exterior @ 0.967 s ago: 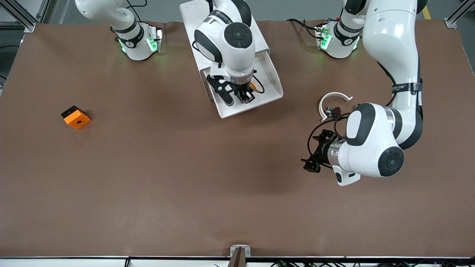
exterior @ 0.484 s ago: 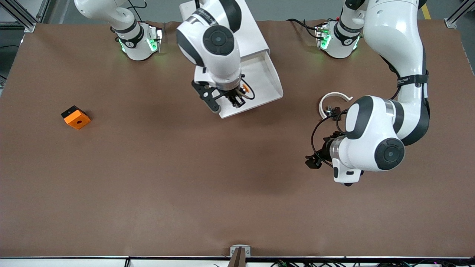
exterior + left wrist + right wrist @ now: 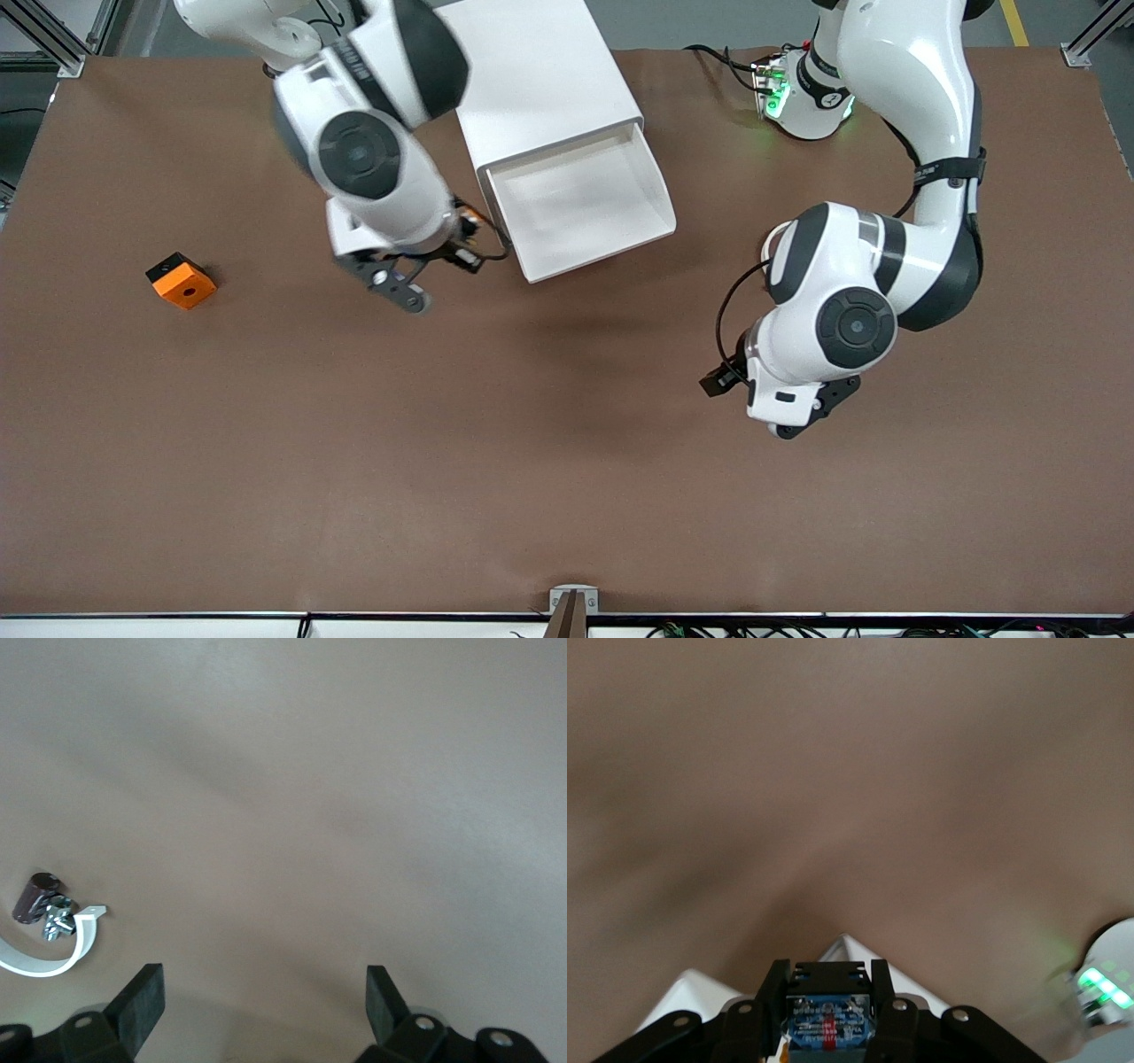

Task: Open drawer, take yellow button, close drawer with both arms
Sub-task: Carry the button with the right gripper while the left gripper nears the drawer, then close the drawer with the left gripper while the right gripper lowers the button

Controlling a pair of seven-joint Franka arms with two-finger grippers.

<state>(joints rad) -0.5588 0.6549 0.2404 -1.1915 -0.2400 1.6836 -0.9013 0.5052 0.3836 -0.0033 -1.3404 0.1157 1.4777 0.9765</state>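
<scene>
Brown matte table [image 3: 532,461] carries a white box cabinet [image 3: 532,71] at twelve o'clock, its topmost shallow white tray drawer [image 3: 580,208] pulled out toward the front camera and showing a bare floor. At about ten o'clock from the drawer's front corner, the right hand [image 3: 456,246] hangs over the table just beside the drawer, clamped on a tiny push-button with a black-and-blue body [image 3: 829,1025]; the right wrist view shows that body pinched between the two black fingers [image 3: 775,992]. An orange cube with a hole [image 3: 182,280] lies at nine o'clock, toward the right arm's end. The left hand [image 3: 266,1005] hangs over bare table at about four o'clock, spread wide and holding nothing. Near it, a white curved plastic strip [image 3: 53,952] lies touching a small dark metal clip [image 3: 40,899].
</scene>
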